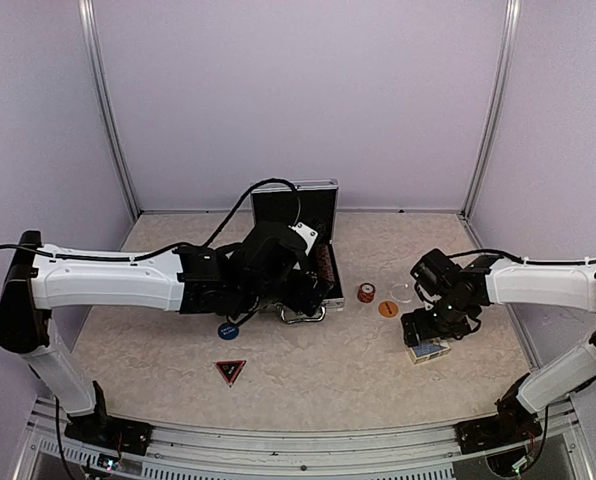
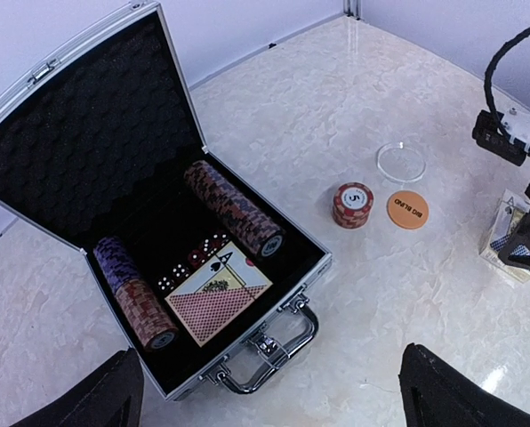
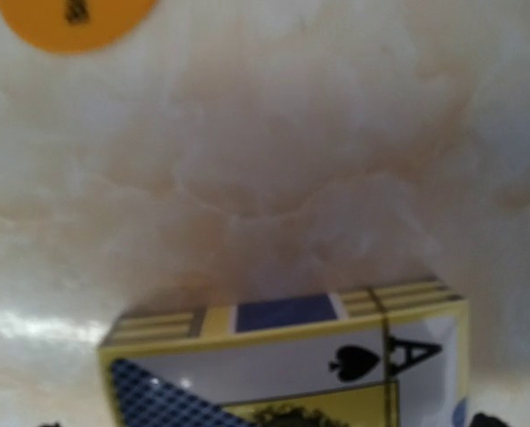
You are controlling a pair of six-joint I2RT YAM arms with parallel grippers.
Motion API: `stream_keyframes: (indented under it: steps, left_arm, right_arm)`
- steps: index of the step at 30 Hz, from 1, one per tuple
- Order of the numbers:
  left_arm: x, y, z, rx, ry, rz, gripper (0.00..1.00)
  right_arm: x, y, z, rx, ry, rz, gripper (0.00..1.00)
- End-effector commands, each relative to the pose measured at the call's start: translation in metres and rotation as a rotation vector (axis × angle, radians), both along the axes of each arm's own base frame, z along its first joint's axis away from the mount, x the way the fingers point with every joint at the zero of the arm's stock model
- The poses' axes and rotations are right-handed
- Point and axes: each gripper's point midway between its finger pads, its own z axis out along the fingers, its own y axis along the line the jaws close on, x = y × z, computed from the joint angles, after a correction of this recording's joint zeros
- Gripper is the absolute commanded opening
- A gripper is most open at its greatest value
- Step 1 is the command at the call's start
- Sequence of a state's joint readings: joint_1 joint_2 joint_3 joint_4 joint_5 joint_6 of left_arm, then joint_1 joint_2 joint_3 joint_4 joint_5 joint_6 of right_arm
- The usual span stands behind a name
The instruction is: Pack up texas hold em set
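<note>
Between case (image 2: pixel 78 142) and deck (image 3: pixel 283 356), chips (image 2: pixel 353 204) stand apart.

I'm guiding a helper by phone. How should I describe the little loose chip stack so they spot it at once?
Find the open silver case mid-table. Beside it, toward the right arm, three round things sit close together: a chip stack, a flat orange button and a clear disc. The stack is the only tall one, red-edged with a 5 on top.

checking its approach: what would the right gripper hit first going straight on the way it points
Probably the blue card deck, just under the open right gripper; depth is unclear.
</note>
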State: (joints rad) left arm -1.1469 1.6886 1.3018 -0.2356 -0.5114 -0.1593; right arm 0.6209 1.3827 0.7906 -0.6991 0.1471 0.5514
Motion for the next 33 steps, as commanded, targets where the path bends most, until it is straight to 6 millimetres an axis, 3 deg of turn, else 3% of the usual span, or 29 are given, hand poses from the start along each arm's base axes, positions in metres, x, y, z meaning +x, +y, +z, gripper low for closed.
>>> stream_keyframes:
  steps: [1, 15, 22, 33]
  left_arm:
    - [-0.002, 0.01, 0.006, -0.021, -0.007, 0.025, 0.99]
    - [-0.008, 0.021, 0.009, -0.024, -0.014, 0.019, 0.99]
    - [-0.009, 0.027, 0.012, -0.024, -0.022, 0.021, 0.99]
    - [-0.011, 0.022, 0.013, -0.044, -0.016, 0.007, 0.99]
  right_arm:
    - [-0.006, -0.003, -0.008, -0.061, 0.034, 0.002, 1.0]
    - [-0.012, -0.008, -0.024, -0.135, 0.087, 0.003, 1.0]
    - [-0.01, -0.011, -0.02, -0.148, 0.071, -0.008, 1.0]
    - [-0.012, -0.008, -0.031, -0.166, 0.113, 0.019, 1.0]
